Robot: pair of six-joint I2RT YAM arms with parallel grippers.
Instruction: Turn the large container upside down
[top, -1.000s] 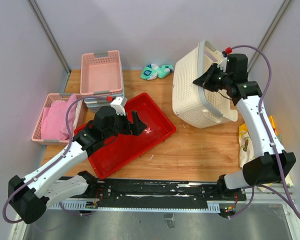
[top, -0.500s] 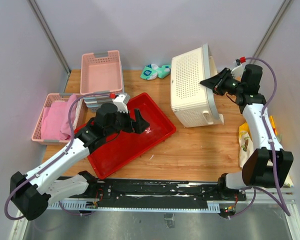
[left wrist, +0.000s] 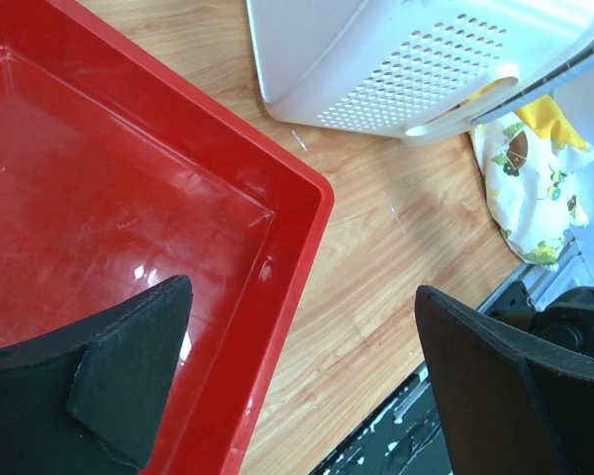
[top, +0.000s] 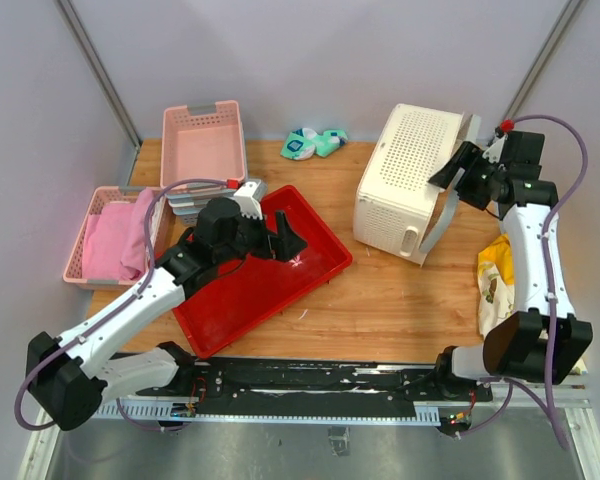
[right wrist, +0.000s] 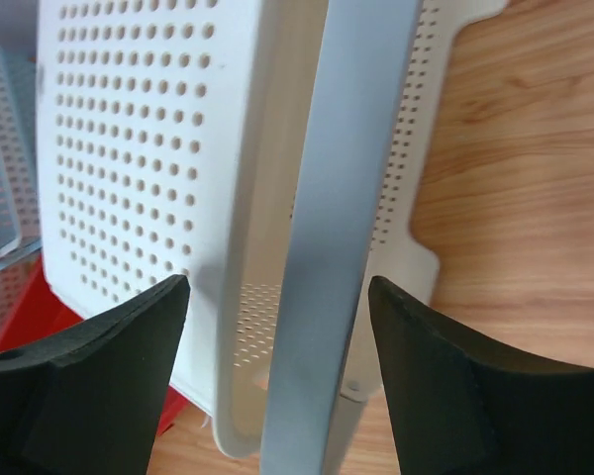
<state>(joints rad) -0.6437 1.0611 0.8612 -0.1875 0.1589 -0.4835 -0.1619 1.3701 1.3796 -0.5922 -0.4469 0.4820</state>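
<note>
- At the far left a pink basket holds a pink cloth; a second basket stands behind it.
- The left gripper hangs over the red tray, jaws apart.
- The white container rests tilted, on its side, right of the tray.
- The right gripper, released, straddles its grey handle.
- Green packets lie behind it, and a yellow bag to its right.

Large container partly beyond upper edge
</note>
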